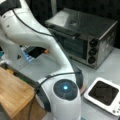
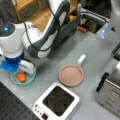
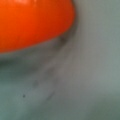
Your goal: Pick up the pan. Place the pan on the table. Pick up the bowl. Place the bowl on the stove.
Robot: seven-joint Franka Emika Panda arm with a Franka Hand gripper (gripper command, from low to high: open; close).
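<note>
We've got the pan (image 2: 71,75) flat on the desk (image 2: 92,50), handle pointing toward a front view's top, just off the stove (image 2: 57,102), which sits bare w/ its black top showing. In a front view the pan is nearly all hidden behind the arm; only a pinkish sliver (image 1: 83,88) peeks out next to the stove (image 1: 103,94) on the desk (image 1: 110,65).

Over at a front view's left, the bowl (image 2: 23,78) rests on the desk, an orange object (image 2: 21,77) inside it. The end effector (image 2: 26,68) is right down at the bowl's rim, white wrist and blue part directly above it. We can't tell whether it's spread or pinching anything; the arm body covers the tips. In a front view it's out of sight beyond the picture's edge.

Wrist view: v. close, we see the orange object (image 3: 32,22) filling the top left, and the bowl's teal inner wall (image 3: 82,75) below and to the right.

Elsewhere: toaster oven (image 1: 85,37) at a front view's top, w/ three black knobs; it also shows at the right edge (image 2: 110,85) of a front view. Wooden block (image 1: 12,92) at a front view's bottom left.
</note>
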